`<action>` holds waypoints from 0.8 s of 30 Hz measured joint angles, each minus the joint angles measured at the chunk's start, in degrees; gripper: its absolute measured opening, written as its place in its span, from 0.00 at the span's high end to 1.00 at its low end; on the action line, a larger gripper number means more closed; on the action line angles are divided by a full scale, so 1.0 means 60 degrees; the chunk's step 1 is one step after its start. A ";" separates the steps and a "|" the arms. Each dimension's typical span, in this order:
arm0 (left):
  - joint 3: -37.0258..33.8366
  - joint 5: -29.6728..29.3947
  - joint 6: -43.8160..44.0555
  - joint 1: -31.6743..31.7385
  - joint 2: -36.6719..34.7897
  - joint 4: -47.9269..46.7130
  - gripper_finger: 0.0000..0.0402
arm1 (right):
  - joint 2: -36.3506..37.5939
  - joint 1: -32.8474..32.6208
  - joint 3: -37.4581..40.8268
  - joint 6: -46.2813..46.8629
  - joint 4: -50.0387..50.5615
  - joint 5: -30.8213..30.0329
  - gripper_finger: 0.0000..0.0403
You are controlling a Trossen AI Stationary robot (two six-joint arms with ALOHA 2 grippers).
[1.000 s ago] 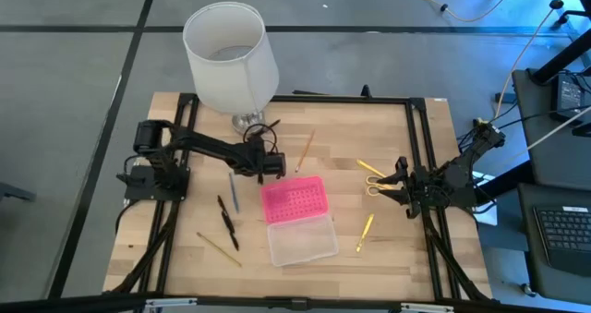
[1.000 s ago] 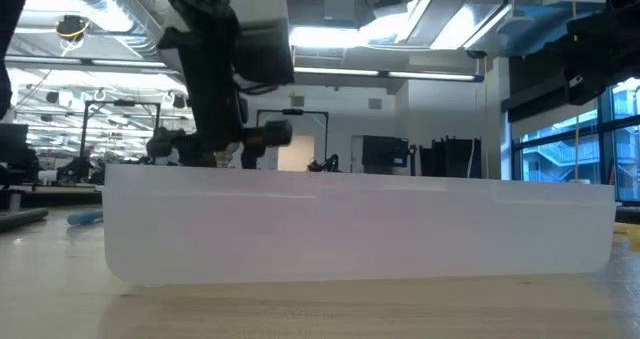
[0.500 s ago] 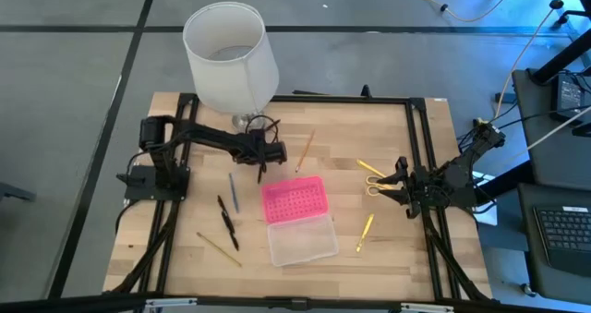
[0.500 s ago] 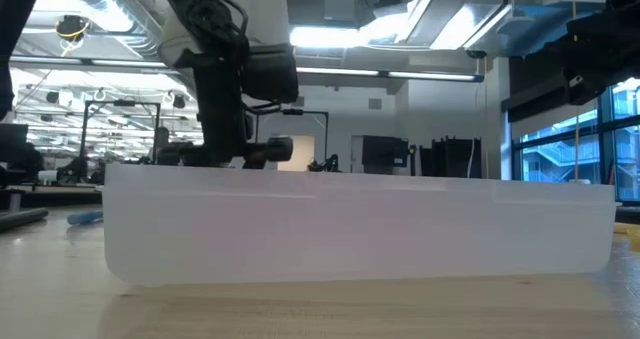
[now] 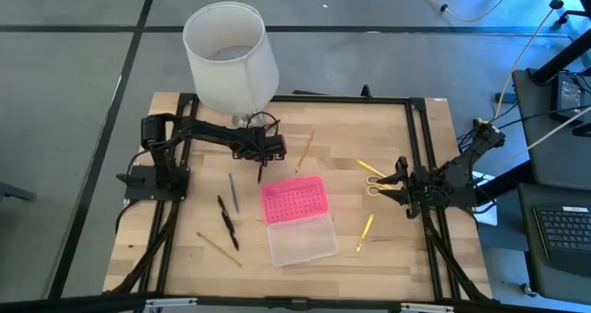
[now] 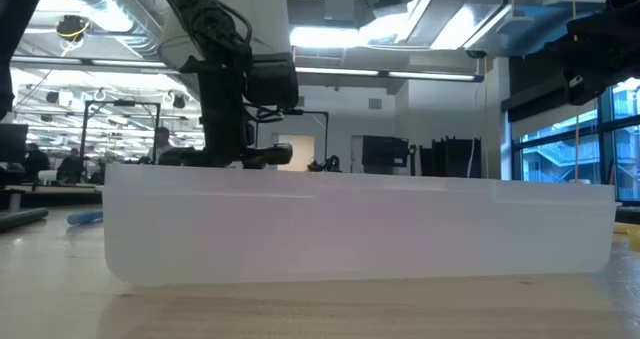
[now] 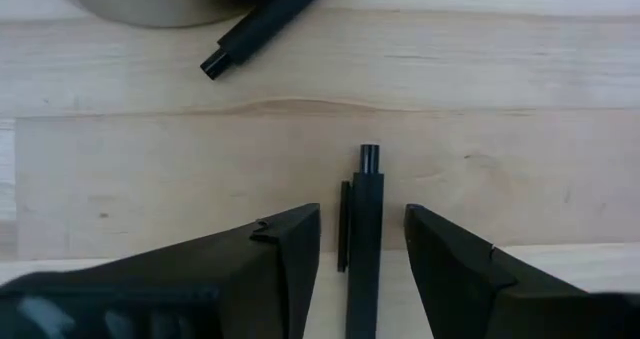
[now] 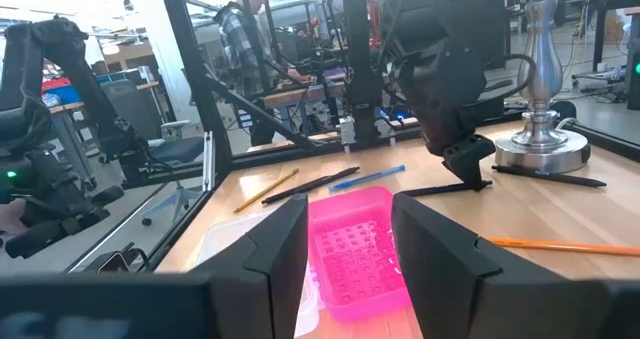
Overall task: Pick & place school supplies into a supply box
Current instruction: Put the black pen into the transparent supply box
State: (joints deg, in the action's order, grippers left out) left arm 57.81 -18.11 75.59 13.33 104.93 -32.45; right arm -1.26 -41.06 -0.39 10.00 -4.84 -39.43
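Here, L gripper fingers spread astride slim matte-black pen; R gripper likewise apart.

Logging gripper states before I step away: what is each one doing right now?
Left gripper: open, fingers on either side of the black pen on the table.
Right gripper: open, holding nothing.

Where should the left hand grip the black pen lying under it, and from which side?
Mid-barrel, from straight above: the black pen lies flat on the table, lined up in the gap of the open left hand, one finger on each long side.
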 joint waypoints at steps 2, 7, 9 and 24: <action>0.0002 0.0067 -0.0085 0.0002 0.0003 -0.0031 0.66 | 0.0000 0.0000 -0.0002 -0.0011 0.0000 0.0001 0.63; -0.0012 0.0140 -0.0091 -0.0027 -0.0016 -0.0097 0.71 | 0.0000 0.0000 0.0001 -0.0018 0.0000 0.0001 0.63; -0.0016 0.0165 -0.0177 -0.0029 -0.0016 -0.0106 0.74 | 0.0000 0.0000 0.0001 -0.0022 0.0000 0.0001 0.63; -0.0028 0.0259 -0.1178 -0.0090 -0.0199 -0.0055 0.89 | 0.0000 0.0000 0.0001 -0.0007 0.0000 0.0001 0.63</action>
State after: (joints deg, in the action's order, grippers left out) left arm 57.64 -16.56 68.53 12.79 103.74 -32.77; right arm -1.26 -41.06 -0.38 9.96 -4.84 -39.42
